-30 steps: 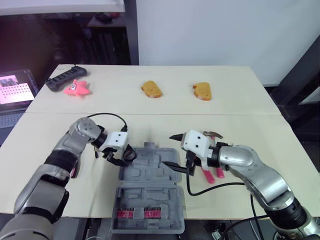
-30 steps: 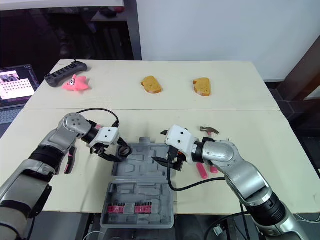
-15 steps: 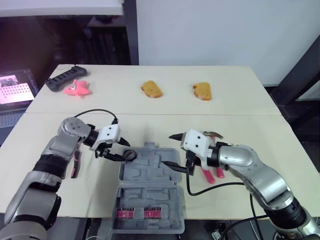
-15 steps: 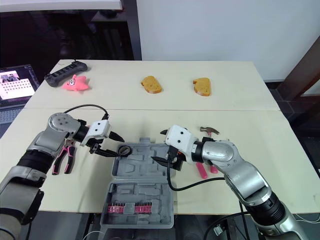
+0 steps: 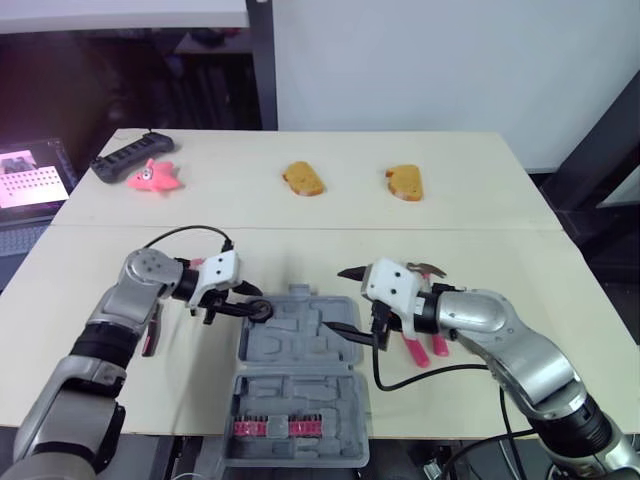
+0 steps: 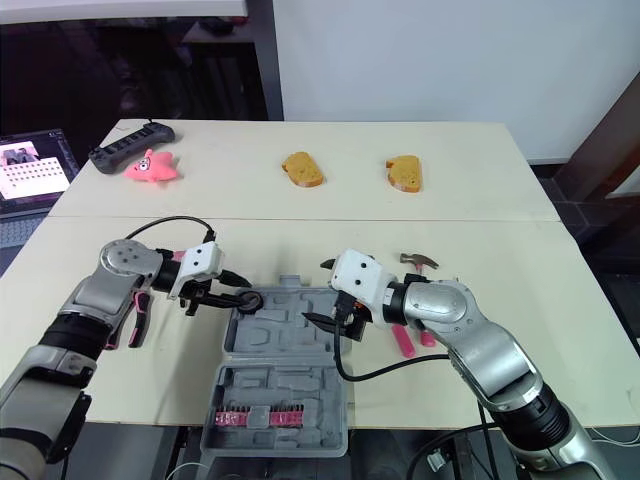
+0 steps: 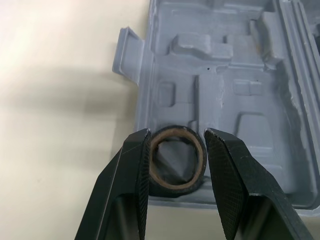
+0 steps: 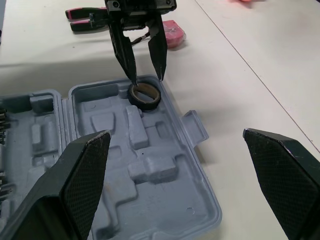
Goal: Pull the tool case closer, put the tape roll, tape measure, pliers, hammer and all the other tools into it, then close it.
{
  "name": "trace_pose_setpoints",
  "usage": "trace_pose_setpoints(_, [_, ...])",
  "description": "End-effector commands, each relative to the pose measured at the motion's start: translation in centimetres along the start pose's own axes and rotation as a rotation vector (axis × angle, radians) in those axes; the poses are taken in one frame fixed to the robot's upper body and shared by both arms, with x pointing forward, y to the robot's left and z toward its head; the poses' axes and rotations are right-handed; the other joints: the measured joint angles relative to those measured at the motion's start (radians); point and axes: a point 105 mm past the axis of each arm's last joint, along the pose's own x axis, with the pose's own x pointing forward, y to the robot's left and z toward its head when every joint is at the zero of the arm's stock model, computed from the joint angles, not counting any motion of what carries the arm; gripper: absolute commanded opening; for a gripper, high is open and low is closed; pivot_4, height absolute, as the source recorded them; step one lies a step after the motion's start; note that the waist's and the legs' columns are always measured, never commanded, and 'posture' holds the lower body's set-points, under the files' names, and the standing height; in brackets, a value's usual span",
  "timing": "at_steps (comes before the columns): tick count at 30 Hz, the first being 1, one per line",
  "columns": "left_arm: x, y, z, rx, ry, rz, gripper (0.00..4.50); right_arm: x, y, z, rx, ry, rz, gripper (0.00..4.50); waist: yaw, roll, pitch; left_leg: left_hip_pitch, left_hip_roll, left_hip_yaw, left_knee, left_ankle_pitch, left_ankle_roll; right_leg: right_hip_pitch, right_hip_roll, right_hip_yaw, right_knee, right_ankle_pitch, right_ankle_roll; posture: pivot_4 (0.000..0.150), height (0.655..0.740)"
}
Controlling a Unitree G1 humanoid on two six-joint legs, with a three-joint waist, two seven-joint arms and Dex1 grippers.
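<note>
Left gripper (image 7: 177, 134) is part open over the black roll (image 8: 145, 98), brown-cored, hole upward, in the grey case's (image 5: 300, 352) upper-left corner; right gripper (image 5: 334, 298) gapes wide.

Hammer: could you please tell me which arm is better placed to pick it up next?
Right. The hammer lies beside the right arm, right of the tool case, and the right gripper hovers open over that case. The left gripper is part open over the tape roll at the case's far left corner.
</note>
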Motion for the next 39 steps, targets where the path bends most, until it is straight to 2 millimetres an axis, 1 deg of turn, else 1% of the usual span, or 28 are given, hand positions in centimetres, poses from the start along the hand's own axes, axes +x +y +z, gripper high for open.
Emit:
trace_pose_setpoints(1, [0.4, -0.1, 0.2, 0.018, -0.011, 0.011, 1.79, 0.0, 0.0, 0.9, -0.028, -0.033, -0.006, 4.50, 0.000, 0.000, 0.000, 0.000, 0.000, 0.000, 0.000, 0.000, 0.000, 0.000, 0.000, 0.000, 0.000, 0.000, 0.000, 0.150, 0.7400])
trace_pose_setpoints(7, [1.2, -0.4, -0.4, 0.037, 0.015, 0.008, 1.79, -0.1, 0.1, 1.0, -0.027, -0.035, -0.007, 4.50, 0.000, 0.000, 0.000, 0.000, 0.000, 0.000, 0.000, 0.000, 0.000, 0.000, 0.000, 0.000, 0.000, 0.000, 0.000, 0.150, 0.7400])
trace_pose_setpoints(11, [1.3, -0.2, -1.2, 0.075, 0.069, 0.019, 1.79, -0.2, 0.2, 1.1, -0.024, -0.037, -0.003, 4.50, 0.000, 0.000, 0.000, 0.000, 0.000, 0.000, 0.000, 0.000, 0.000, 0.000, 0.000, 0.000, 0.000, 0.000, 0.000, 0.150, 0.7400])
trace_pose_setpoints(16, [1.6, -0.6, -1.9, 0.086, 0.094, 0.011, 1.79, -0.2, 0.2, 1.1, -0.022, -0.037, -0.002, 4.50, 0.000, 0.000, 0.000, 0.000, 0.000, 0.000, 0.000, 0.000, 0.000, 0.000, 0.000, 0.000, 0.000, 0.000, 0.000, 0.150, 0.7400])
trace_pose_setpoints(22, [1.8, -0.4, -1.3, 0.075, 0.062, 0.021, 1.79, -0.2, 0.2, 1.1, -0.023, -0.034, -0.003, 4.50, 0.000, 0.000, 0.000, 0.000, 0.000, 0.000, 0.000, 0.000, 0.000, 0.000, 0.000, 0.000, 0.000, 0.000, 0.000, 0.150, 0.7400])
trace_pose_setpoints(26, [1.6, -0.1, -0.8, 0.081, 0.053, 0.031, 1.79, -0.3, 0.1, 1.1, -0.025, -0.035, -0.001, 4.50, 0.000, 0.000, 0.000, 0.000, 0.000, 0.000, 0.000, 0.000, 0.000, 0.000, 0.000, 0.000, 0.000, 0.000, 0.000, 0.150, 0.7400])
trace_pose_setpoints(29, [1.1, 0.2, 0.1, 0.088, 0.027, 0.041, 1.79, -0.4, -0.1, 1.1, -0.026, -0.037, -0.006, 4.50, 0.000, 0.000, 0.000, 0.000, 0.000, 0.000, 0.000, 0.000, 0.000, 0.000, 0.000, 0.000, 0.000, 0.000, 0.000, 0.150, 0.7400])
trace_pose_setpoints(32, [-0.8, 0.2, 1.8, 0.092, -0.015, 0.056, 1.79, -1.1, -0.6, 1.3, -0.031, -0.047, -0.024, 4.50, 0.000, 0.000, 0.000, 0.000, 0.000, 0.000, 0.000, 0.000, 0.000, 0.000, 0.000, 0.000, 0.000, 0.000, 0.000, 0.150, 0.7400])
trace_pose_setpoints(33, [-1.2, 0.1, 2.1, 0.088, -0.023, 0.062, 1.79, -1.2, -0.7, 1.3, -0.032, -0.049, -0.025, 4.50, -0.001, 0.000, 0.000, 0.000, 0.000, 0.000, 0.000, 0.000, 0.000, 0.000, 0.000, 0.000, 0.000, 0.000, 0.000, 0.150, 0.7400])
trace_pose_setpoints(36, [-3.7, -0.1, 2.9, 0.030, -0.059, 0.103, 1.79, -2.1, -1.1, 1.3, -0.016, -0.057, -0.046, 4.50, -0.002, 0.000, 0.000, 0.000, 0.000, 0.000, 0.000, 0.000, 0.000, 0.000, 0.000, 0.000, 0.000, 0.000, 0.000, 0.150, 0.7400])
trace_pose_setpoints(37, [-5.1, -0.1, 3.0, -0.020, -0.077, 0.135, 1.79, -2.9, -1.5, 1.0, -0.002, -0.057, -0.064, 4.50, -0.002, 0.000, 0.000, 0.000, 0.000, 0.000, -0.001, 0.000, 0.000, 0.000, 0.000, 0.000, 0.000, 0.000, 0.000, 0.150, 0.7400])
trace_pose_setpoints(38, [-6.0, -0.2, 3.0, -0.055, -0.089, 0.156, 1.79, -3.5, -1.6, 0.9, 0.006, -0.056, -0.075, 4.50, -0.001, 0.000, 0.000, 0.000, 0.000, 0.000, -0.001, 0.000, 0.000, 0.000, 0.000, 0.000, 0.000, 0.000, 0.000, 0.150, 0.7400])
trace_pose_setpoints(39, [-7.3, -0.2, 2.3, -0.111, -0.086, 0.198, 1.79, -4.4, -2.0, 0.4, 0.025, -0.053, -0.095, 4.50, -0.001, 0.000, 0.000, 0.000, 0.000, 0.000, -0.001, 0.000, 0.000, 0.000, 0.000, 0.000, 0.000, 0.000, 0.000, 0.150, 0.7400])
